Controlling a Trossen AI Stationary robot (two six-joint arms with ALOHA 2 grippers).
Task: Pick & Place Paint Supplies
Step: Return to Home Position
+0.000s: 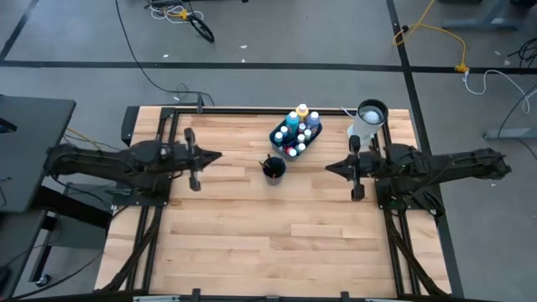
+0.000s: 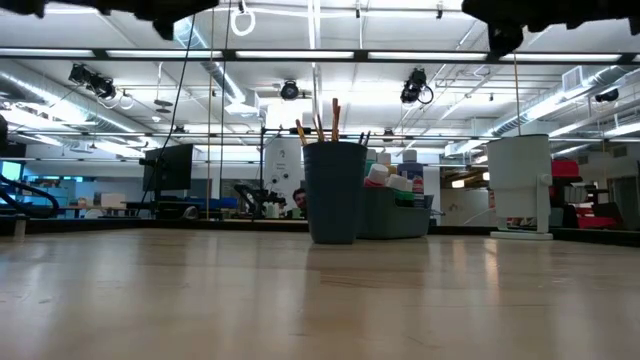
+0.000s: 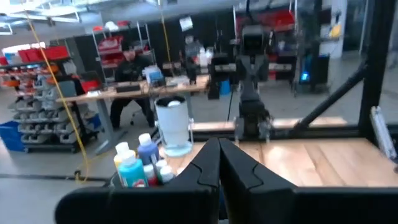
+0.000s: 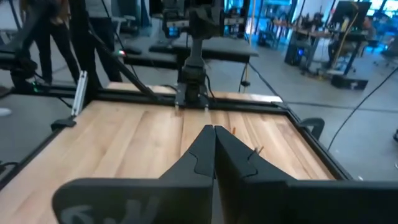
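Observation:
Several small paint bottles with white caps stand in a dark tray at the table's far middle. They also show in the left wrist view. Thin brushes stand upright in a dark cup just near of the tray. My left gripper is shut and empty, raised left of the cup. My right gripper is shut and empty, raised right of the cup.
A tall white cylinder with a dark top stands at the far right of the table. A dark frame rail runs along the far edge. Bare wood fills the near half. A person sits beyond the table.

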